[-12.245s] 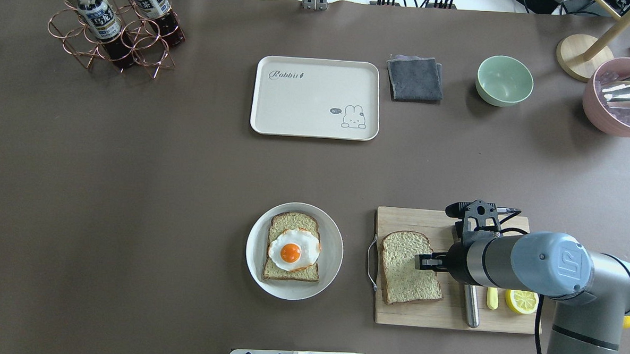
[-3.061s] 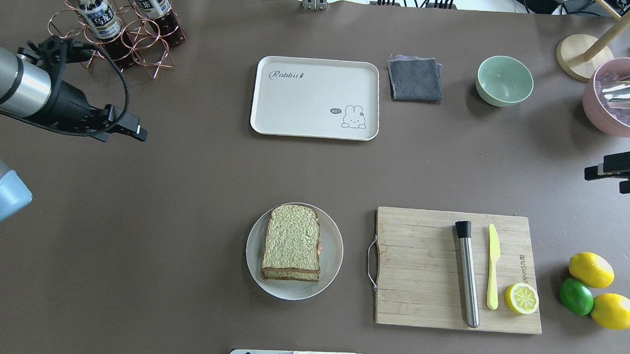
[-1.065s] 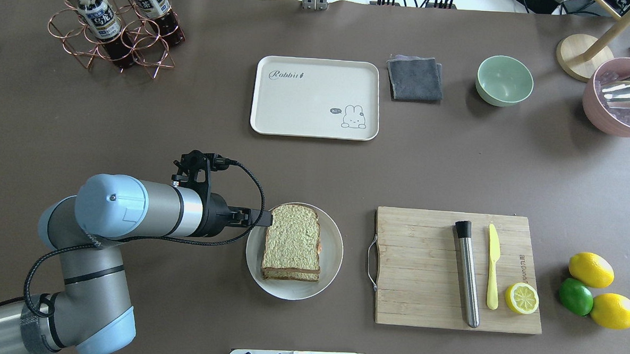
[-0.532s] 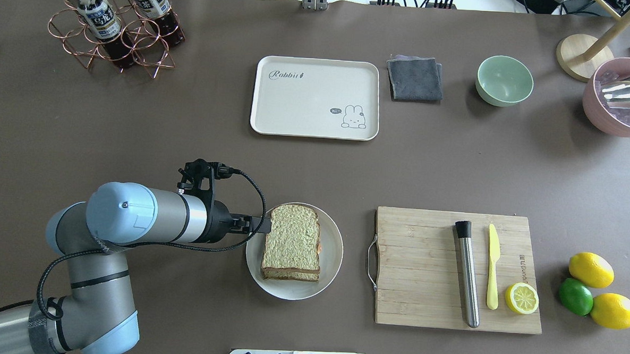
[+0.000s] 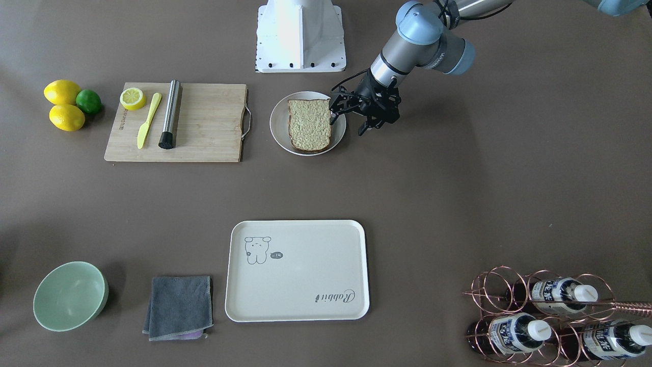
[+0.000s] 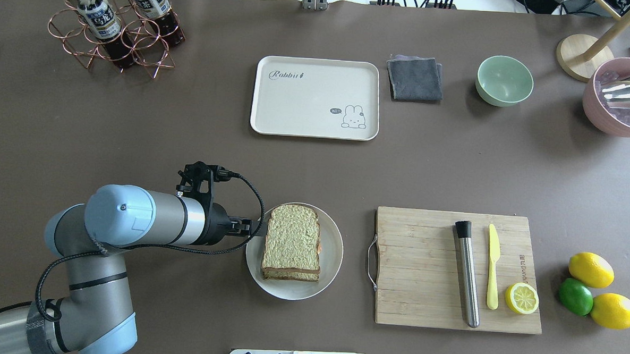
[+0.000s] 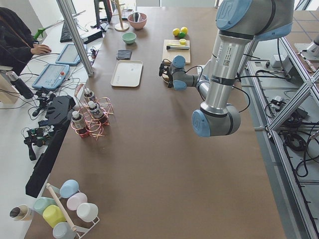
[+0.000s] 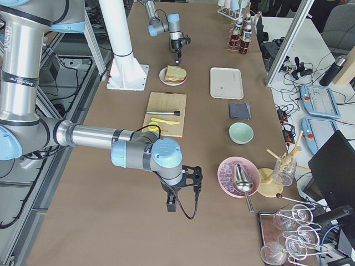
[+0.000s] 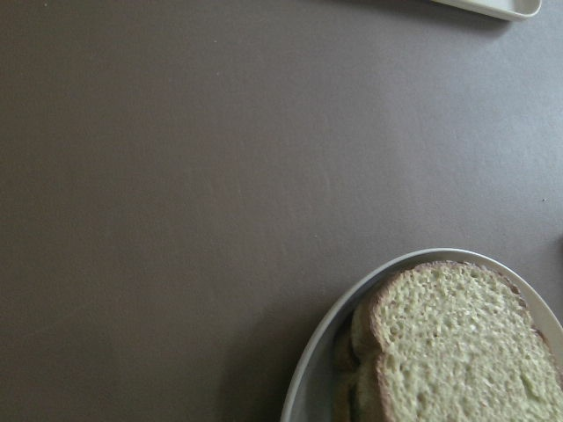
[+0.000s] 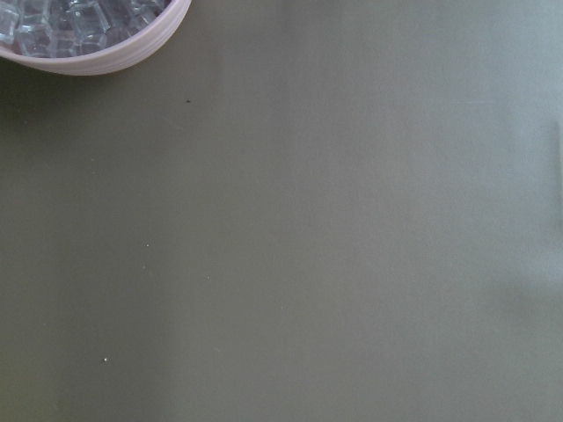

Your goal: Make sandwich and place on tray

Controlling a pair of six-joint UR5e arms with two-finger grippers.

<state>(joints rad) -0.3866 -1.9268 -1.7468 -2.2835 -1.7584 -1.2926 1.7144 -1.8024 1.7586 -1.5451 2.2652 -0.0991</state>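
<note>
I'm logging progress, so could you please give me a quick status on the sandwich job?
Left gripper at sandwich edge, jaws open; right gripper far aside, also open. Sandwich assembled, on plate, not yet on tray. Nothing between plate and tray.

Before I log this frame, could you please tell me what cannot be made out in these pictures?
1. Sandwich: its filling is hidden under the top slice in the overhead and front views.
2. Left gripper: open or shut is unclear overhead. The wrist covers its fingers overhead, but they are seen open in the front view.
3. Right gripper: it shows only in the right side view, where it is open.
</note>
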